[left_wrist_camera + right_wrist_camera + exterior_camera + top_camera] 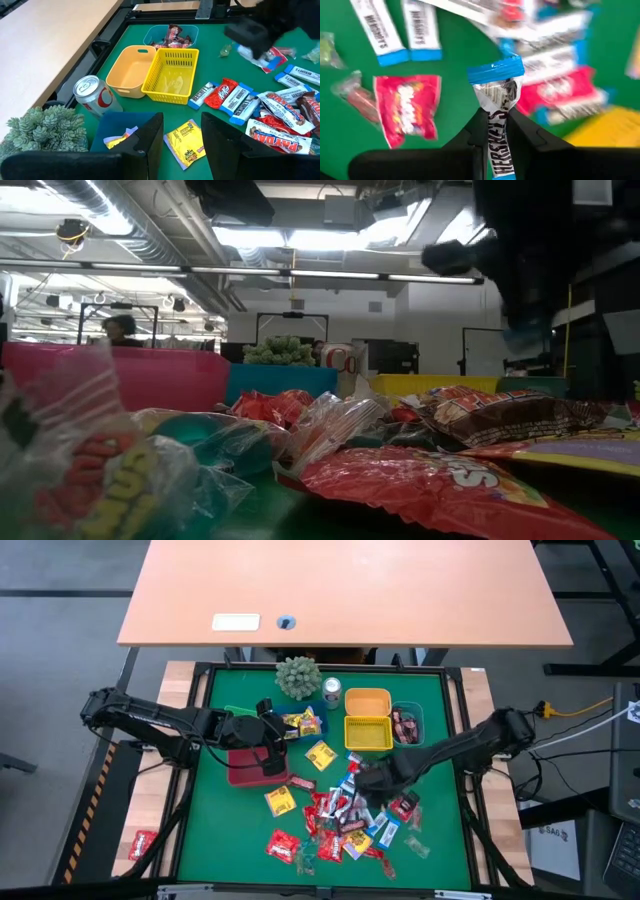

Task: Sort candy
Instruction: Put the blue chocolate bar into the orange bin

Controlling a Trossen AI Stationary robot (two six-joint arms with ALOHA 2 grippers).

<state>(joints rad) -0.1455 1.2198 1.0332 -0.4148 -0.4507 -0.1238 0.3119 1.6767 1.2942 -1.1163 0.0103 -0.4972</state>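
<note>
The right end effector is clenched on a blue-and-white Hershey's bar, pinching the wrapper between its two dark fingers and holding it above the green desk. In the high view this end effector sits over the main heap of candy spread across the middle of the mat. Below the held bar lie a red Skittles packet and two more Hershey's bars side by side.

The left end effector hangs with its fingers parted and nothing between them, above a yellow candy packet and a blue bin. Beyond it stand a yellow basket, a pale orange bin, a teal bin holding dark-wrapped sweets, a silver can and a small green plant.
</note>
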